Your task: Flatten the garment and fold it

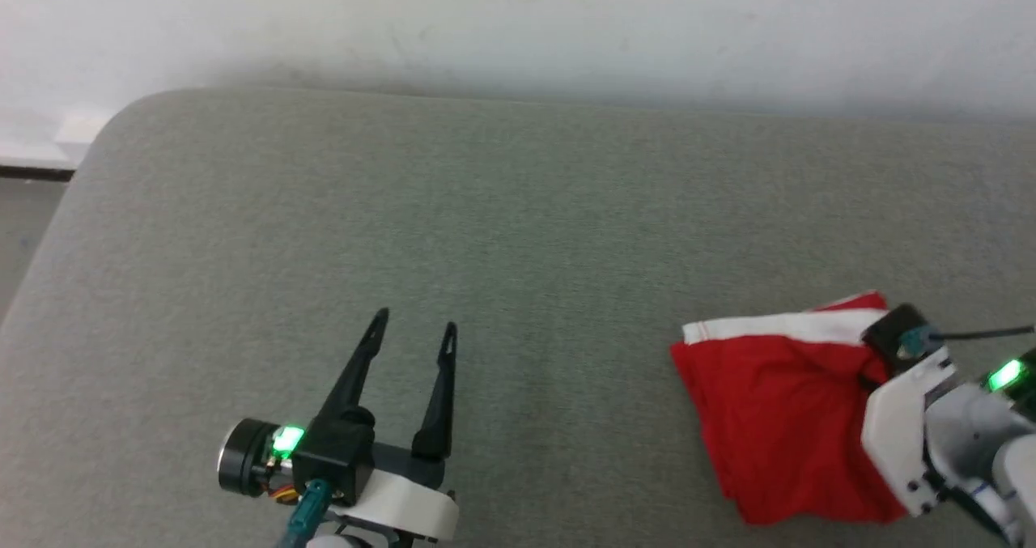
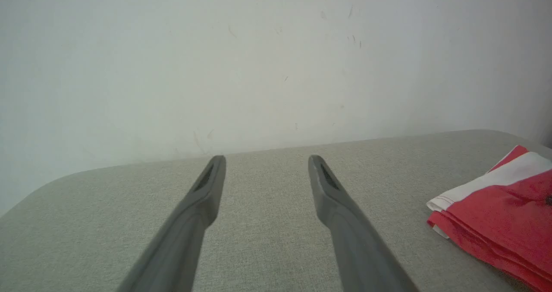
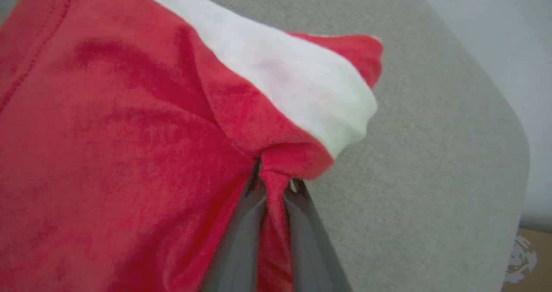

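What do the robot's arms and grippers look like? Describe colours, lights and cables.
Left gripper: two long, tapering black jaws, black base, white housing, green light, teal cable. Right gripper: dark grey jaws, white wrist shell, another green light, black cable.

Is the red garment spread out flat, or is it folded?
Folded: the garment shows stacked layers at its edge; the right gripper pinches a bunched corner.

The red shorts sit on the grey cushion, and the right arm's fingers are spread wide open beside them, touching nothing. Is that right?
Not quite. The red shorts do sit on the grey cushion, but the right arm's fingers are closed on a pinch of their fabric, not open. The right wrist view shows it.
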`<state>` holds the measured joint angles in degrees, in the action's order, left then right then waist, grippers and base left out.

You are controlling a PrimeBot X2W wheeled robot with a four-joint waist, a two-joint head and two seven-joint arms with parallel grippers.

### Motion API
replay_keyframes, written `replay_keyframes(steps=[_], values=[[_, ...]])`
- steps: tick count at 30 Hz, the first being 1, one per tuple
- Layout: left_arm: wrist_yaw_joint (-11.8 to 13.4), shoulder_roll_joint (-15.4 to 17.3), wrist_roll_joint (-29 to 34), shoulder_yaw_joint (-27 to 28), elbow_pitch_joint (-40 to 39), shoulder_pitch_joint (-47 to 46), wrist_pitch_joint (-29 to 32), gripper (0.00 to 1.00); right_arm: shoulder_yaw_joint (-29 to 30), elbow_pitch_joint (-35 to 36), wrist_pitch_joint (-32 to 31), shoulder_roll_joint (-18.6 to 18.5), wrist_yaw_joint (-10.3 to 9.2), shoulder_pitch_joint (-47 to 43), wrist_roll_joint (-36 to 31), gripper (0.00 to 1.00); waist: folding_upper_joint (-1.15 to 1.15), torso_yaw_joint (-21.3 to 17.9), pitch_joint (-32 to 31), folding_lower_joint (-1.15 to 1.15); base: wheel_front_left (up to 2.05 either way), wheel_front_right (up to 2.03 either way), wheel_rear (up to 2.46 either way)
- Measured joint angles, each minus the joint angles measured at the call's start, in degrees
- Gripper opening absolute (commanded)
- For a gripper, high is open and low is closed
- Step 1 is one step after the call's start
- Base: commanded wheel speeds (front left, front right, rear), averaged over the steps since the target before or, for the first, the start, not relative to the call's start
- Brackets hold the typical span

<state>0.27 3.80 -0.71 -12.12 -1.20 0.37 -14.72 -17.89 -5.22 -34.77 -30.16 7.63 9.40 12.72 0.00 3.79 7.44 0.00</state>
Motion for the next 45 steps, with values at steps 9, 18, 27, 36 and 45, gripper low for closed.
replay_keyframes(steps=[9, 18, 27, 36, 45], values=[[0.03, -0.45, 0.85, -3.57, -0.97, -8.12, -0.01, 1.0, -5.52, -2.52, 0.19, -16.1, -0.01, 9.9, 2.0, 0.0, 0.0, -8.55, 3.51, 0.0, 0.0, 0.0, 0.0], [-0.15, 0.74, 2.64, -4.86, -3.57, -15.75, 0.0, 1.0, -3.59, -15.19, 11.36, -24.6, -0.01, 14.54, 3.25, 0.0, 0.0, -13.16, 12.82, 0.01, 0.0, 0.0, 0.0], [-0.16, 2.46, 3.42, -6.02, -4.98, -19.36, -0.01, 1.0, 5.98, -32.71, 23.17, -24.6, -0.01, 18.07, -0.76, 0.0, 0.0, -14.64, 22.23, 0.01, 0.0, 0.0, 0.0], [0.04, 3.38, 3.75, -7.4, -5.13, -20.68, 0.0, 1.0, 10.88, -43.8, 31.95, -23.7, 0.0, 21.95, -5.24, 0.0, 0.0, -13.55, 27.86, 0.01, 0.0, 0.0, 0.0], [1.37, 3.64, 2.63, -7.8, -4.44, -20.61, -0.01, 1.0, 14.23, -49.94, 37.07, -22.7, 0.0, 25.71, -10.11, 1.0, 0.0, -12.15, 27.1, 0.0, 0.0, 0.0, 0.0]])
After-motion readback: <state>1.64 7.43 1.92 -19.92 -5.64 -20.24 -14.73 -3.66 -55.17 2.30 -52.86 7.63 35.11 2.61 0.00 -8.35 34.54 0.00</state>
